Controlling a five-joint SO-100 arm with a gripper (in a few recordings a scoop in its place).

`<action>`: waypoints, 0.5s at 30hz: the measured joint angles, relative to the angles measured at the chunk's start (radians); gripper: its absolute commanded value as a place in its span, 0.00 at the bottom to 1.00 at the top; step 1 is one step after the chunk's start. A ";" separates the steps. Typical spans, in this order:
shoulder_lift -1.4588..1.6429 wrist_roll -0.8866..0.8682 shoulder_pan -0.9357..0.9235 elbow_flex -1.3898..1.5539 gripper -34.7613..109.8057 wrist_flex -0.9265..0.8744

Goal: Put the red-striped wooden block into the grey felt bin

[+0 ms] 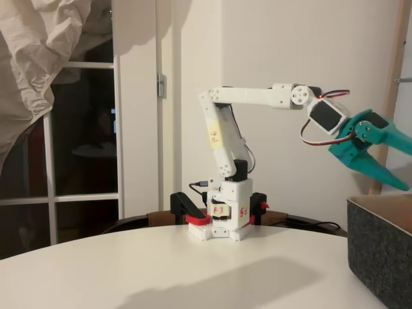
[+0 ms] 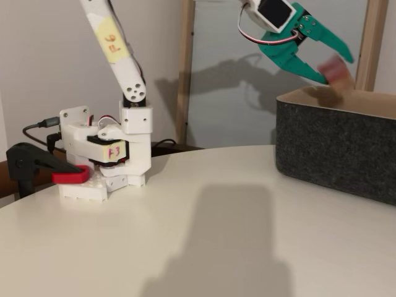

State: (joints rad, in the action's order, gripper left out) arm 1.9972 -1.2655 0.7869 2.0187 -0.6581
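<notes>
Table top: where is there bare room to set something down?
The white table is bare from the arm's base across to the grey felt bin, and along the near edge. Crowded: above the bin, where the hand hangs open beside the blurred block.

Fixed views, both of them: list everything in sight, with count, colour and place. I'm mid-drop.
red-striped wooden block: one, reddish and blurred, at the fingertips above the bin
grey felt bin: one, dark grey with a pale lining, right side of the table
table: one, white, round
clamps: two, black with red, at the arm's base
cloth: one, pale, upper left by the window
arm: one, white, reaching towards the bin
gripper: one, teal, jaws open over the bin
</notes>
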 measured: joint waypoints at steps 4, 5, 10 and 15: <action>0.037 0.005 0.008 -0.003 0.41 -0.032; 0.051 0.005 0.008 -0.003 0.41 -0.041; 0.164 -0.005 0.008 -0.003 0.40 -0.104; 0.298 -0.046 -0.011 -0.003 0.38 -0.209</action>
State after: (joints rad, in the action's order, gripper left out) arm 2.2948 -1.3116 0.7762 2.0157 -0.8667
